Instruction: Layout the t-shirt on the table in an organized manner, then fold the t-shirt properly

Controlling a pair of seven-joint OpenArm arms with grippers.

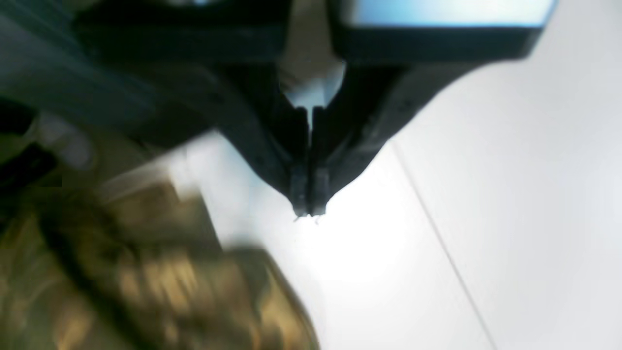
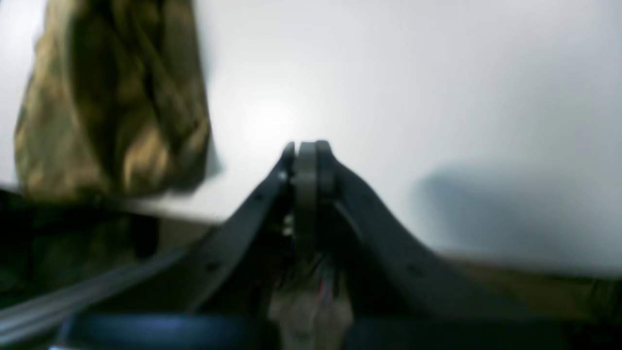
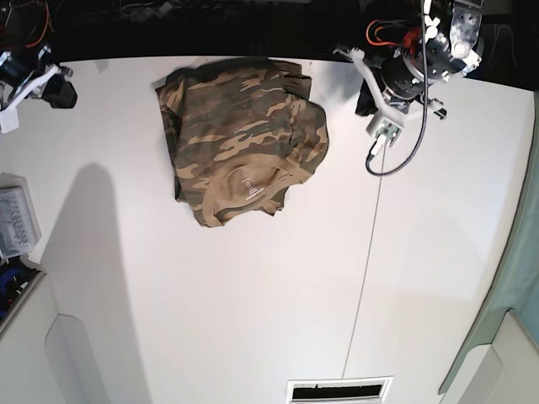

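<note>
The camouflage t-shirt (image 3: 240,139) lies as a compact bundle near the far edge of the white table (image 3: 253,295), its tan neck label facing up. It appears blurred at the lower left of the left wrist view (image 1: 146,282) and at the upper left of the right wrist view (image 2: 116,97). My left gripper (image 1: 308,211) is shut on nothing, hovering over bare table to the right of the shirt (image 3: 366,99). My right gripper (image 2: 308,146) is also shut and empty, far off at the table's far left corner (image 3: 59,88).
A thin dark seam (image 3: 362,278) runs across the table, also visible in the left wrist view (image 1: 437,233). A black cable (image 3: 404,160) loops down from the left arm. A grey box (image 3: 17,223) sits at the left edge, and a vent slot (image 3: 338,390) at the near edge.
</note>
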